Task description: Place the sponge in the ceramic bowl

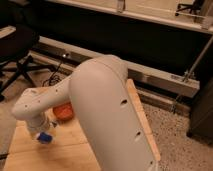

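Camera view: your pincer sits low over the near left of the wooden tabletop, with the blue sponge right at its tip. Can't tell if it's grasped or released. The ceramic bowl is just beyond, right of the sponge and partly hidden by the white arm. The sponge is outside the bowl.

Smooth matt white plastic arm shell; gripper just above the soft blue sponge; pale bare wood table (matt); glossy orange ceramic bowl
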Motion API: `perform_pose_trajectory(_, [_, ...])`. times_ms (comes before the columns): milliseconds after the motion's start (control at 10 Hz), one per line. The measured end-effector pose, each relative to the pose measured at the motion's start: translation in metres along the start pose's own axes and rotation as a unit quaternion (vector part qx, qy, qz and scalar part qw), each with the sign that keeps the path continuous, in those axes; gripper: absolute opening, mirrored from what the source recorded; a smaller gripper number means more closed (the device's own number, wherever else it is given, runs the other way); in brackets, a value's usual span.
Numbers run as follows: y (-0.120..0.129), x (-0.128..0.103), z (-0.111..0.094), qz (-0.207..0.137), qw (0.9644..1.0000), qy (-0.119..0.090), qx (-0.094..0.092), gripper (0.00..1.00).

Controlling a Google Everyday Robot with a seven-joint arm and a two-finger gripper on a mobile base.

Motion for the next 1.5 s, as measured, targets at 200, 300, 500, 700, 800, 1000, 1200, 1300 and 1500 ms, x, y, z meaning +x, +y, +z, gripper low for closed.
perform_pose_trajectory(200, [0.001,0.0,0.0,-0.001,1.0,0.0,0.0,0.65])
perform_pose_trajectory(300, [0.001,0.001,0.0,-0.001,1.0,0.0,0.0,0.65])
perform_pose_trajectory(500, [0.0,-0.005,-0.004,0.003,1.0,-0.004,-0.001,0.65])
perform_pose_trajectory(700, [-0.023,-0.041,-0.031,0.025,0.9989,-0.039,0.011,0.65])
perform_pose_trajectory(800, [-0.023,-0.047,-0.038,0.025,0.9985,-0.046,0.011,0.65])
perform_pose_trajectory(1000, [-0.025,-0.058,-0.051,0.021,0.998,-0.057,0.017,0.65])
perform_pose_trajectory(1200, [-0.02,-0.057,-0.049,0.01,0.9988,-0.043,0.021,0.65])
perform_pose_trajectory(1300, [-0.015,-0.056,-0.045,0.005,0.9992,-0.031,0.023,0.65])
perform_pose_trajectory(1500, [-0.01,-0.061,-0.034,0.004,0.9997,-0.015,0.019,0.65])
